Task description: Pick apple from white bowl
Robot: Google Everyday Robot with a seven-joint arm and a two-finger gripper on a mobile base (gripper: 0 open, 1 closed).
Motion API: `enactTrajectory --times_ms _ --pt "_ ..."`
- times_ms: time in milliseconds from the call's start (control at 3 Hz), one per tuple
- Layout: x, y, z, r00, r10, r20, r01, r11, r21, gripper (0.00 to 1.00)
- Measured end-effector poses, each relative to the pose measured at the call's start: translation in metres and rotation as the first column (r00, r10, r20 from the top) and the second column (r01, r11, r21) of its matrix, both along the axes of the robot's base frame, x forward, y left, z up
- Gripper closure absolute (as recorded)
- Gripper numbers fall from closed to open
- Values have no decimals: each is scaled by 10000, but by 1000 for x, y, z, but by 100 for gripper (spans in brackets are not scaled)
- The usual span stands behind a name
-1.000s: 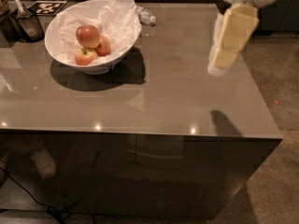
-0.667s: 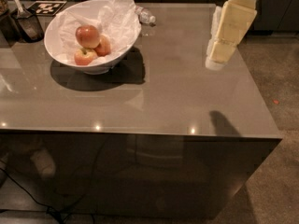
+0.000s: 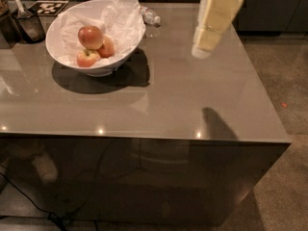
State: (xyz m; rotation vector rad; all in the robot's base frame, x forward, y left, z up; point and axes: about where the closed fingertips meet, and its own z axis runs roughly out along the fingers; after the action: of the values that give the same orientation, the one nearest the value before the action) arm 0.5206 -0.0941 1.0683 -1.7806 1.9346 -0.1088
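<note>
The white bowl [image 3: 67, 61] stands at the back left of the grey table, lined with crumpled white paper [image 3: 120, 18]. Three apples lie in it. The largest, the red apple [image 3: 90, 37], sits on top at the middle. A smaller yellow-red apple [image 3: 86, 57] lies in front of it and an orange-red apple [image 3: 108, 47] to its right. My gripper [image 3: 201, 52] hangs in the air at the upper right, well to the right of the bowl and above the table, pointing down and to the left.
A small plastic bottle [image 3: 150, 17] lies behind the bowl on the right. A dark container with a utensil [image 3: 26, 23] and a black-and-white marker tag [image 3: 48, 7] are at the far left back. The table's right edge [image 3: 262, 81] drops to carpet.
My gripper has moved up and a little to the left, toward the back of the table. The bowl and apples have not moved.
</note>
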Motion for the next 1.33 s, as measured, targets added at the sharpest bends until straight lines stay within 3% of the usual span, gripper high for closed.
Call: enactTrajectory --times_ms 333,667,1000,1333 --pt "38 29 10 9999 72 72 -70 9996 -259 0" --pt "45 59 19 9978 544 367 -537 9984 -178 0" --pt "45 59 19 9978 542 371 -536 9984 -175 0" --pt "96 114 25 9959 483 762 -509 9982 330 0"
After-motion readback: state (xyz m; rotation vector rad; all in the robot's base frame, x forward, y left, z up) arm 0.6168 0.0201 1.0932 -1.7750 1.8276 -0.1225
